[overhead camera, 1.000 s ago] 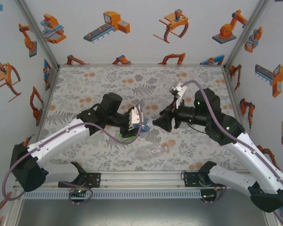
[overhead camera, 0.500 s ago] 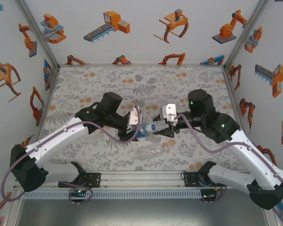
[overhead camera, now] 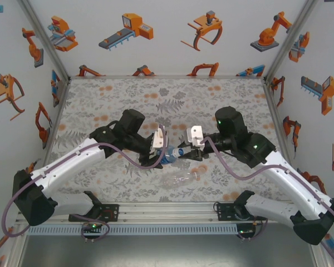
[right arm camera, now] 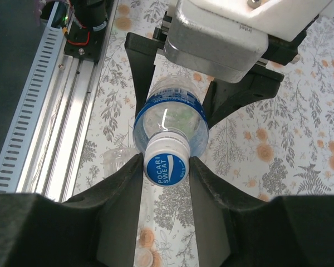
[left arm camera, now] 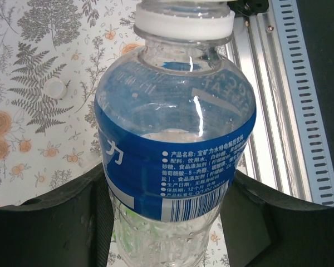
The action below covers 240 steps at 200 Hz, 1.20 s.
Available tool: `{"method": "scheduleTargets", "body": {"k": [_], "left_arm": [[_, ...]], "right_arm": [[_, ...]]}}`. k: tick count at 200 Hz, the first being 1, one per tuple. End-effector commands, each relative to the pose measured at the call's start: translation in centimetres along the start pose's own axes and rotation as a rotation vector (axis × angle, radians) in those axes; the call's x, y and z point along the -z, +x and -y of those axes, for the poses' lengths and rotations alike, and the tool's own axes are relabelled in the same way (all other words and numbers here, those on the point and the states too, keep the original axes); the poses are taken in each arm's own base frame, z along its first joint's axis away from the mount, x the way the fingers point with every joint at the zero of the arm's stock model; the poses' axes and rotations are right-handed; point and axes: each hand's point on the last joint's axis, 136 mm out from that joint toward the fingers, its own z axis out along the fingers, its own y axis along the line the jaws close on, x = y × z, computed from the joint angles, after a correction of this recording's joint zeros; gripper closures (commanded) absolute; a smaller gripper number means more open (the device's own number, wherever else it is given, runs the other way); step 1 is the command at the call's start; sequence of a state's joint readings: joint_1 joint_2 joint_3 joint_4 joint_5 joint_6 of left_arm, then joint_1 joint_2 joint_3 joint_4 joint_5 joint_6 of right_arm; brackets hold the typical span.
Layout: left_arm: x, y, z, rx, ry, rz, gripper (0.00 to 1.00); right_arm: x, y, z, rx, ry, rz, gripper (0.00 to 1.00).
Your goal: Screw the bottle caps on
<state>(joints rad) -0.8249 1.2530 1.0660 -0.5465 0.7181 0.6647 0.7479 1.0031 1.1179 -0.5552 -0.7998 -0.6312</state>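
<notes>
The blue-labelled bottle (left arm camera: 175, 144) is held off the floral mat, tilted steeply with its cap end up, by my left gripper (left arm camera: 167, 222), which is shut on its lower body. Seen from above, the left gripper (overhead camera: 165, 151) and my right gripper (overhead camera: 182, 152) meet at mid-table with the bottle (overhead camera: 172, 152) between them. A white bottle cap with a blue printed top (right arm camera: 166, 161) sits on that bottle's neck, and my right gripper (right arm camera: 166, 167) is shut on it, one finger touching each side. One loose white cap (left arm camera: 55, 88) lies on the mat, and the right wrist view shows a loose cap (right arm camera: 143, 258) too.
A colourless bottle (overhead camera: 183, 179) lies on its side on the mat near the front, just below the grippers; its clear end (right arm camera: 118, 158) shows beside my right fingers. The aluminium rail (overhead camera: 167, 214) runs along the near edge. Patterned walls enclose the mat on three sides.
My right arm swung left towards the bottle's neck, its wrist turned over, and its jaws closed on the cap. My left gripper and the bottle stayed almost still.
</notes>
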Motion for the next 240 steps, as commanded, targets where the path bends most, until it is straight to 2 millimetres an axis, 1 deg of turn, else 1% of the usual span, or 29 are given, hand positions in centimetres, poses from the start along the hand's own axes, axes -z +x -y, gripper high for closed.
{"method": "scheduleTargets", "body": {"k": [1,5,16,37,41,43,52,57,67,69,73,82,91,93,104,106,109,123,146,162,184,197,214,219,226,228,229,235,240], "left_arm": [[0.3,-1.3,0.0,-0.022,0.016,0.031,1.0],[0.3,-1.3,0.0,-0.021,0.016,0.03,1.0],[0.3,-1.3,-0.1,-0.018,0.013,0.028,1.0],[0.2,-1.1,-0.6,-0.014,-0.008,0.019,1.0],[0.1,-1.0,-0.8,-0.014,-0.018,0.018,1.0],[0.1,-1.0,-0.9,-0.014,-0.023,0.016,1.0],[0.0,-0.9,-1.4,-0.011,-0.049,0.014,1.0],[-0.1,-0.7,-1.7,-0.009,-0.066,0.013,1.0],[-0.3,-0.5,-2.2,-0.007,-0.095,0.013,1.0],[-0.3,-0.4,-2.4,-0.006,-0.102,0.012,1.0],[-0.4,-0.3,-2.6,-0.006,-0.114,0.012,1.0],[-0.5,-0.1,-3.2,-0.005,-0.145,0.011,1.0],[-0.6,0.0,-3.8,-0.004,-0.175,0.01,1.0],[-0.6,0.1,-3.9,-0.005,-0.182,0.01,1.0],[-0.7,0.2,-4.7,-0.003,-0.226,0.002,1.0],[-0.6,0.2,-4.9,-0.001,-0.235,0.0,1.0],[-0.6,0.3,-5.2,0.002,-0.247,-0.004,1.0],[-0.6,0.4,-6.2,0.005,-0.3,-0.016,1.0],[-0.7,0.4,-6.9,0.004,-0.334,-0.004,1.0],[-0.8,0.1,-6.9,-0.004,-0.335,0.01,1.0],[-0.7,-0.1,-6.9,-0.006,-0.34,0.018,1.0],[-0.7,-0.1,-6.7,-0.006,-0.335,0.021,1.0],[-0.8,-0.3,-6.2,-0.008,-0.301,0.023,1.0],[-0.8,-0.4,-6.1,-0.007,-0.295,0.022,1.0],[-0.7,-0.4,-6.0,-0.004,-0.288,0.016,1.0],[-0.8,-0.4,-6.0,-0.002,-0.287,0.014,1.0],[-0.7,-0.4,-6.0,-0.003,-0.286,0.015,1.0],[-0.7,-0.4,-5.9,-0.001,-0.283,0.013,1.0],[-0.7,-0.4,-5.9,0.0,-0.28,0.011,1.0]], "right_arm": [[-0.3,-0.6,-0.8,0.031,-0.042,0.035,0.73],[-0.4,-0.5,-0.7,0.02,-0.041,0.031,0.77],[-0.4,-0.5,-0.5,-0.012,-0.029,0.025,0.82],[-0.5,-0.1,0.6,-0.153,0.034,0.022,0.95],[-0.6,0.1,0.7,-0.197,0.045,0.029,1.0],[-0.6,0.1,0.7,-0.206,0.047,0.03,1.0],[-0.6,0.2,1.1,-0.29,0.08,0.052,1.0],[-0.6,0.3,1.7,-0.356,0.119,0.067,1.0],[-0.3,1.1,3.5,-0.538,0.238,0.091,1.0],[-0.1,1.6,4.2,-0.597,0.282,0.095,1.0],[0.2,2.0,4.8,-0.651,0.328,0.1,1.0],[1.1,3.7,6.4,-0.85,0.469,0.107,1.0],[1.8,5.3,7.2,-0.999,0.571,0.107,1.0],[2.1,5.8,7.3,-1.062,0.603,0.107,1.0],[2.8,7.4,7.5,-1.252,0.686,0.109,1.0],[3.0,7.8,7.4,-1.316,0.703,0.111,1.0],[3.0,7.9,7.4,-1.329,0.706,0.114,1.0],[2.6,8.4,7.1,-1.523,0.702,0.154,1.0],[2.1,9.3,7.0,-1.755,0.703,0.213,1.0],[1.9,9.0,7.3,-1.797,0.693,0.227,1.0],[1.7,8.9,7.5,-1.786,0.696,0.208,1.0],[1.8,8.7,7.7,-1.755,0.7,0.202,1.0],[2.3,7.7,8.2,-1.654,0.701,0.197,1.0],[2.5,7.3,8.4,-1.61,0.698,0.192,0.93],[2.7,6.4,8.6,-1.541,0.689,0.187,0.79],[2.7,6.3,8.6,-1.529,0.687,0.186,0.77],[2.8,6.0,8.6,-1.509,0.682,0.185,0.73],[3.0,5.3,8.7,-1.438,0.668,0.175,0.62],[3.2,4.6,8.6,-1.385,0.655,0.173,0.48]]}}
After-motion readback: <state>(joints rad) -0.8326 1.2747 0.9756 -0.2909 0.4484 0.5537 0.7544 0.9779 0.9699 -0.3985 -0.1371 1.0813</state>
